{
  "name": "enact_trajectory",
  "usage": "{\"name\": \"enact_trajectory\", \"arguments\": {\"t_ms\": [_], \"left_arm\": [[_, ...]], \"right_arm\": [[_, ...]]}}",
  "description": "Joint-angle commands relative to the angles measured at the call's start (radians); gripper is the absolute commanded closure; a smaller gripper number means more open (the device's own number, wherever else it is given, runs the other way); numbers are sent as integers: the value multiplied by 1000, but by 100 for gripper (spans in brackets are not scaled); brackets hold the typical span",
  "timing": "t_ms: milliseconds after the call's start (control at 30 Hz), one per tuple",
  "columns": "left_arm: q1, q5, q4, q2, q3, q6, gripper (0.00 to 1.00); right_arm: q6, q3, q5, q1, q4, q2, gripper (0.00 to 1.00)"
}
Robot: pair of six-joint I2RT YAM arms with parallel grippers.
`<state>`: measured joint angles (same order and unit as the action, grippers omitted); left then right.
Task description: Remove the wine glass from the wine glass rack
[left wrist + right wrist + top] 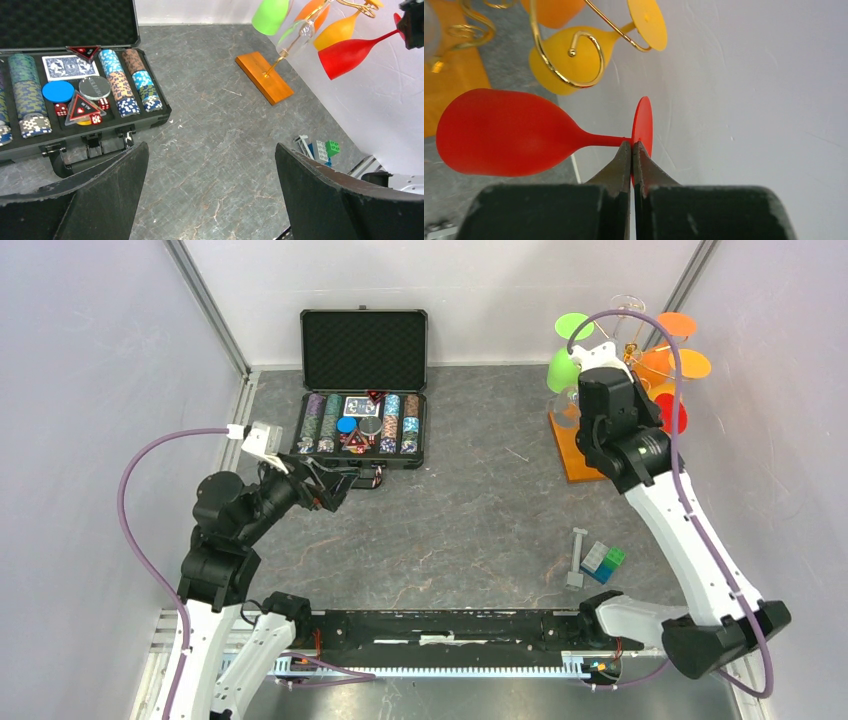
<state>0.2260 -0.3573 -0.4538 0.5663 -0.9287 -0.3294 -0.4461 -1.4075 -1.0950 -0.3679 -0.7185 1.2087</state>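
The wine glass rack is a gold wire stand [566, 52] on an orange-brown wooden base [570, 452] at the back right; it also shows in the left wrist view [265, 77]. Green [564, 368], orange [662, 364], yellow [574, 55] and clear [296, 39] glasses hang on it. My right gripper [632, 146] is shut on the foot of a red wine glass [504, 132]. It holds the glass upside down in front of the yellow glass, apart from the wire and close to the right wall. My left gripper [210, 147] is open and empty above the table, in front of the black case.
An open black case [362, 350] of poker chips, cards and dice lies at the back centre. Loose toy bricks [604, 560] and a grey piece [577, 558] lie at the front right. White walls close in the left, back and right sides.
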Motion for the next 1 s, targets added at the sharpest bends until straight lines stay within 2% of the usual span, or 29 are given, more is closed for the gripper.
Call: {"name": "enact_trajectory", "arguments": {"t_ms": [0,167,333,467,567,633,733,967], "left_arm": [[1,-20,52,30,-10,-75,0],[2,-168,101,39,-3,-80,0],[2,-275,203,87,18,-183,0],[3,-346,356,124,47,-343,0],[14,-356,514,150,90,-526,0],[36,-338,574,164,109,-611,0],[99,-315,584,187,102,-656,0],[345,-152,584,256,76,-630,0]], "right_arm": [[101,-81,156,-23,-38,-111,100],[151,-89,363,-41,-72,-213,100],[212,-120,740,-44,-65,-282,100],[289,-71,1014,-43,6,-315,100],[402,63,1165,-43,177,-374,100],[491,160,1221,-44,316,-417,100],[598,276,1243,-43,478,-458,100],[735,439,1305,-44,704,-463,100]]}}
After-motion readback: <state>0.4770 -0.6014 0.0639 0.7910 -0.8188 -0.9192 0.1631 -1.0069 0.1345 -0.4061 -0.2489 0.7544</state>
